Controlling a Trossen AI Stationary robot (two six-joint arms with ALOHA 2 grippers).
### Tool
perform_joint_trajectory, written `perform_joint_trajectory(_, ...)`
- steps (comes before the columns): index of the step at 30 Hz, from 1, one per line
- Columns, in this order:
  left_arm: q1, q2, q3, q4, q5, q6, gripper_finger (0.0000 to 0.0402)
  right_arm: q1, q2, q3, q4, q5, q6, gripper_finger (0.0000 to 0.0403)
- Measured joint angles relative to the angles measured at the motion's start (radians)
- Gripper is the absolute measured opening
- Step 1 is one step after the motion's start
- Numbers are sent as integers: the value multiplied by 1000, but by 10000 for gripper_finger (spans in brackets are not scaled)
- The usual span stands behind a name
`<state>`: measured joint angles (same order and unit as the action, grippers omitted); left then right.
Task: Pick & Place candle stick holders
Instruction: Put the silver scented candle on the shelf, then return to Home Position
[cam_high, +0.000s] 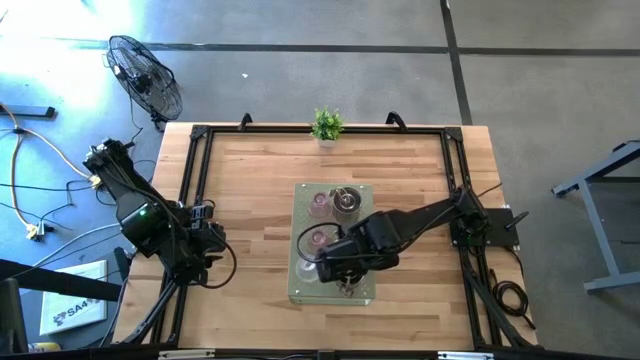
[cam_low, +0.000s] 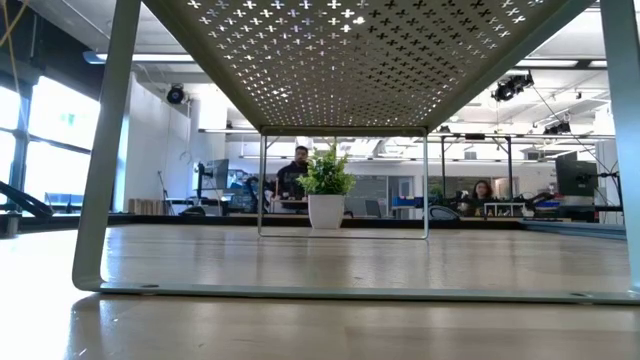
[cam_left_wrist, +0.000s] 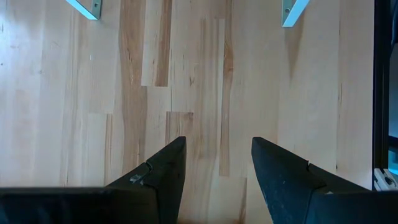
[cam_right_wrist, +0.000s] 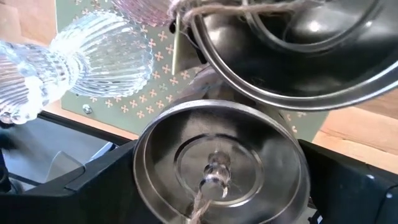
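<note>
A green perforated stand (cam_high: 362, 195) sits mid-table and carries the candle stick holders: pinkish glass ones (cam_high: 320, 203) (cam_high: 320, 240), a silvery metal one (cam_high: 346, 202) and a clear ribbed glass one (cam_right_wrist: 102, 53). My right gripper (cam_high: 340, 272) is over the stand's near part, open over another silvery metal holder (cam_right_wrist: 221, 165) with twine in it. A second metal holder (cam_right_wrist: 298, 43) lies just beyond it. My left gripper (cam_left_wrist: 217, 180) is open and empty over bare wood at the table's left. My right gripper does not hold the silvery metal holder, which shows between the two open fingers (cam_right_wrist: 106, 183), one on each side. The fingers point down at the stand. The holder's open mouth faces the wrist camera. Its base rests on the stand.
A small green potted plant (cam_high: 327, 125) stands at the table's far edge. A black frame (cam_high: 195, 180) runs round the tabletop. The stand's legs (cam_low: 95, 200) rest on the table. Bare wood lies left and right of the stand. People show in the room beyond (cam_low: 300, 165).
</note>
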<state>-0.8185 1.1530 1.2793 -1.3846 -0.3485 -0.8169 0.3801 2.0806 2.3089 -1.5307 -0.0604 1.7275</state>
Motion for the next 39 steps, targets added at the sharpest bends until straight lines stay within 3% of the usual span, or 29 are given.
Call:
perform_joint_trajectory(20,0,0,0,5,0,0,177,93,-144,0,-27,268,17,400)
perform_joint_trajectory(26,0,0,0,5,0,0,177,186,-224,0,-37,537,-61,400)
perform_joint_trajectory(35,0,0,0,6,0,0,177,326,-320,0,-37,947,-442,400)
perform_joint_trajectory(39,0,0,0,6,0,0,177,363,-334,0,-37,1076,-590,400)
